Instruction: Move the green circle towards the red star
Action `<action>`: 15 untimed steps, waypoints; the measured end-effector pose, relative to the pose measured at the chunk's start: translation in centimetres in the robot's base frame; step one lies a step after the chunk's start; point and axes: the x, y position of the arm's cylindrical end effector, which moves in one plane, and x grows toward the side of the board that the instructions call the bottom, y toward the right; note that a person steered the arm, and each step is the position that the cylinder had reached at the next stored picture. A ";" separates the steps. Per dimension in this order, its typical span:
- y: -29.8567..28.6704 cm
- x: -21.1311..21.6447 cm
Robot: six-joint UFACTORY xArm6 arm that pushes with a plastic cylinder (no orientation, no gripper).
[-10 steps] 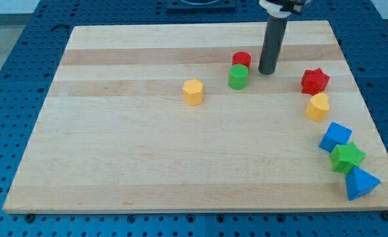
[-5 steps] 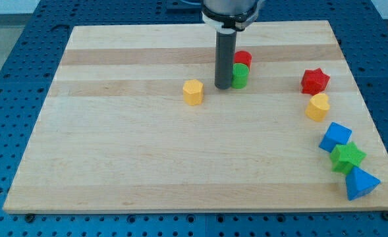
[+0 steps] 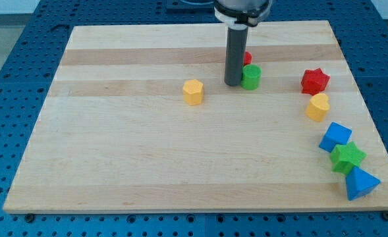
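Note:
The green circle [image 3: 251, 77] stands on the wooden board [image 3: 147, 151] at the upper middle. My tip [image 3: 233, 83] touches its left side. The red star [image 3: 315, 81] lies to the view's right of the green circle, with a gap of bare board between them. A red block [image 3: 247, 58] sits just above the green circle, mostly hidden behind my rod.
A yellow hexagon [image 3: 193, 92] lies left of my tip. A yellow block [image 3: 317, 106] sits just below the red star. A blue block [image 3: 336, 137], a green star [image 3: 347, 157] and a blue triangle [image 3: 361, 184] cluster at the lower right edge.
My tip swung from the right of the green circle round to its left side. It then pushed the green circle a little to the right, towards the red star.

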 end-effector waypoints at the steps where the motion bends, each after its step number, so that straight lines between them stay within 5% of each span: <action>1: 1.7 0.1; 5: 10.5 -0.9; 8: 0.9 -0.7; 15: 7.0 -4.2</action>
